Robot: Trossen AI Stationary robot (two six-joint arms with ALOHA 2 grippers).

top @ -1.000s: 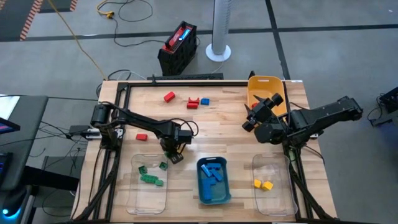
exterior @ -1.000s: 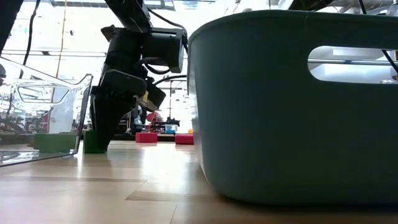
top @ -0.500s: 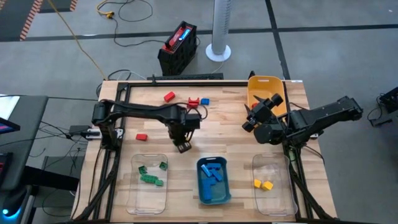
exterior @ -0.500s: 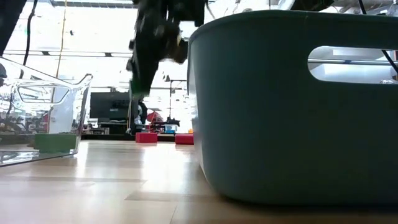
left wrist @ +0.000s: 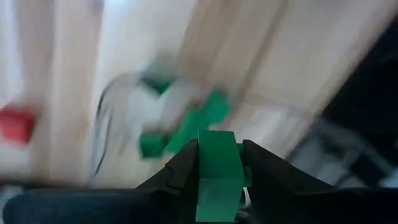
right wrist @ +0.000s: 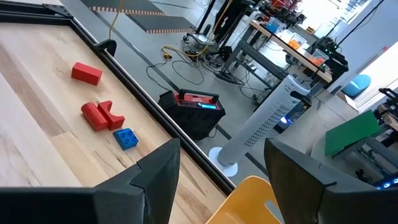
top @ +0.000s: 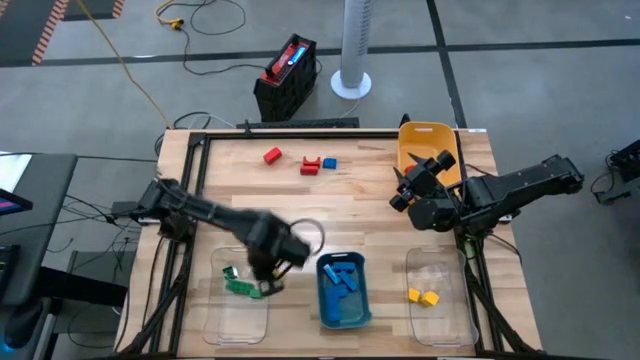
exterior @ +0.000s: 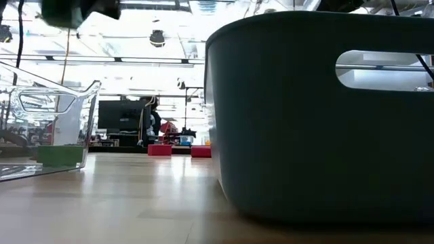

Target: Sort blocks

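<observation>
My left gripper hangs over the left clear bin, shut on a green block. Several green blocks lie in that bin. Three red blocks and a blue block rest flat on the table's far part. The wrist view shows another red block on the table. My right gripper waits open above the table beside the yellow bin. My left gripper pinches the green block by two opposite sides between its two fingers. The fingers come from above, pointing down. The block is lifted clear, hanging over the clear bin with the green blocks.
A teal bin with blue blocks stands at the near middle and fills the low view. A second clear bin at the near right holds yellow blocks. Bare wood lies between the far blocks and the bins.
My left gripper has lifted the green block off the table beside the clear bin. It rose, then swung toward the table's near edge and now hangs over that bin.
</observation>
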